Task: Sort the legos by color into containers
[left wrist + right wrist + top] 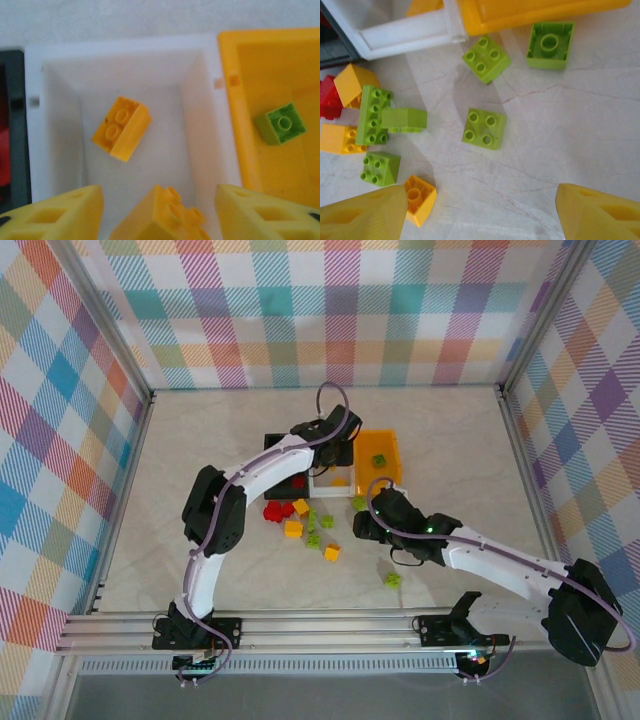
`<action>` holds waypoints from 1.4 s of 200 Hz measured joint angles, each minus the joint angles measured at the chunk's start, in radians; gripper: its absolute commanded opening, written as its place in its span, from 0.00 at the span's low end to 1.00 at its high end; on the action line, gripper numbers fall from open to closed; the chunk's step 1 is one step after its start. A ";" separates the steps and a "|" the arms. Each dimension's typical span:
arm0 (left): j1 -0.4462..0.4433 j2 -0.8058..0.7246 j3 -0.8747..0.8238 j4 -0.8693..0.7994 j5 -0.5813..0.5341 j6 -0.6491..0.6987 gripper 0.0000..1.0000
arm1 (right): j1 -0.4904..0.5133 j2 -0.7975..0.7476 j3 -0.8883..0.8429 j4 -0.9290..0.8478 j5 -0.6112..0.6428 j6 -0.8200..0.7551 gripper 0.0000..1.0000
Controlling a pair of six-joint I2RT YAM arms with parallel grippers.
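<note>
My left gripper hangs over the white bin, jaws open. A yellow brick sits loose between its fingers, touching neither. Another yellow brick lies on the bin floor. The orange bin to the right holds one green brick, and the black bin to the left shows some red. My right gripper is open and empty, low over the table, with a green brick just ahead and a small yellow brick by its left finger.
Loose green bricks, yellow bricks and red bricks lie in front of the bins. In the top view, red bricks and yellow bricks lie left of my right gripper, and one green brick lies nearer.
</note>
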State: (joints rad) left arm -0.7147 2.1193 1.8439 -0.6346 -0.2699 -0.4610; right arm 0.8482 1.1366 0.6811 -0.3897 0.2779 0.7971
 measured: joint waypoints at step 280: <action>-0.069 -1.342 -1.154 0.005 -0.024 -0.285 1.00 | 0.207 0.500 0.207 0.049 0.002 0.084 0.31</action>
State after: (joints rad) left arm -0.7841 0.7776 0.6899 -0.6296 -0.2939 -0.7456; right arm 1.0554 1.6363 0.8883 -0.3405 0.2798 0.8810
